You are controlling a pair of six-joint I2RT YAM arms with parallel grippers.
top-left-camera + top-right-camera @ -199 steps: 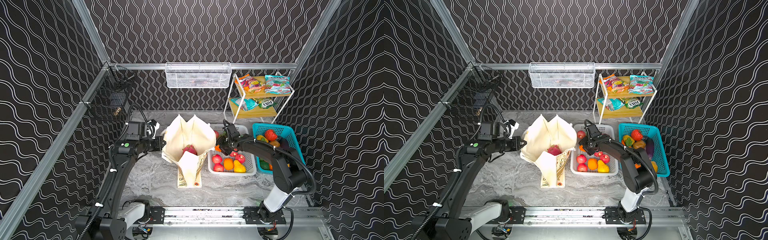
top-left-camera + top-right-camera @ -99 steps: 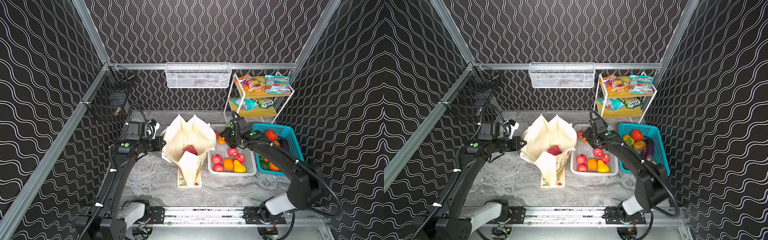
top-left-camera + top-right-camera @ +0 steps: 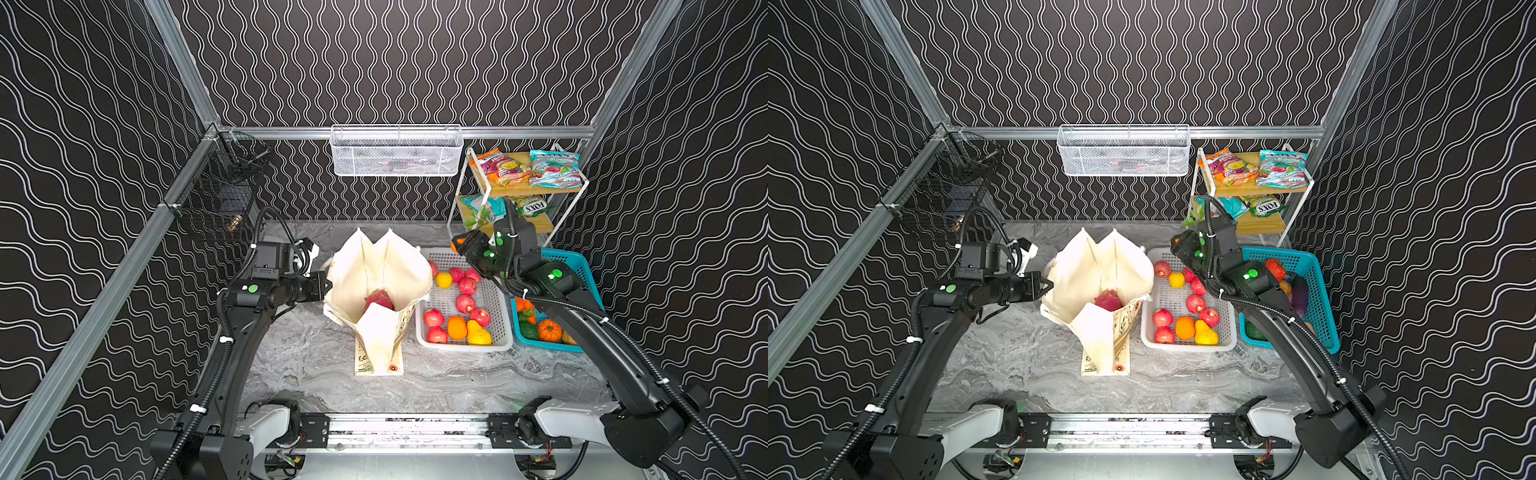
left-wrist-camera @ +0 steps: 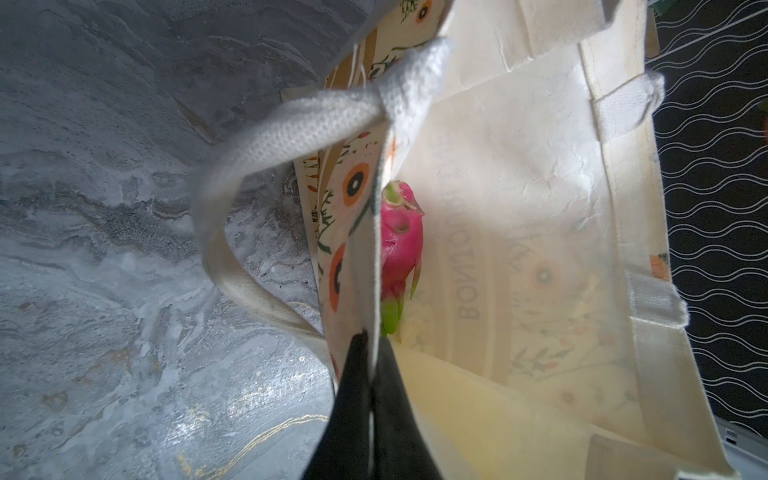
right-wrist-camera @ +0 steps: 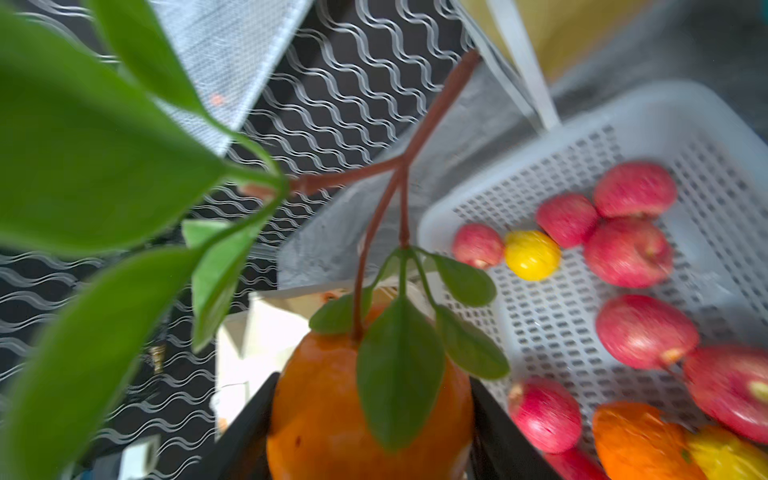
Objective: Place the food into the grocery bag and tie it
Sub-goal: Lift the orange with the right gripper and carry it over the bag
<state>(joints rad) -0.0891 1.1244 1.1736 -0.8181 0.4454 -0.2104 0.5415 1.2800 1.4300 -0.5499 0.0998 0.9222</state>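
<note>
1. Black walls with white wave lines close in a grey marbled desk [image 3: 307, 357]; two arms work over it.
2. Grocery bag [image 3: 374, 266]: cream canvas, standing between the two end effectors, mouth spread wide.
3. Left end effector [image 4: 368, 340]: jaws fully closed, pinching the bag's nearest rim and holding that wall out.
4. Dragon fruit [image 4: 399, 245]: inside the bag, just beyond the left end effector's tips and behind the pinched wall. It is the only item seen packed.
5. Right end effector [image 5: 370, 415]: jaws partly spread and clamped on an orange [image 5: 316, 395] that carries a leafy twig; the fruit is held clear of any surface.
6. Position of that orange: above the far corner of the white basket [image 3: 461, 348], near the bag's edge but not over its mouth. Judged step: carrying it across for the drop.
7. Contents of the white basket, below the right end effector: several red fruits, a small yellow one, another orange-coloured fruit and a yellow pear-shaped one, none of them packed.
8. Snack packets [image 3: 552, 168]: on the shelf rack [image 3: 519, 226] beyond the right end effector. The teal basket [image 3: 582, 266] beside that arm holds more produce. How much of this belongs in the bag cannot be told.
9. Strap handles [image 4: 291, 133]: loose, one loop hanging beside the left end effector. Tying is not begun; progress is judged early.
</note>
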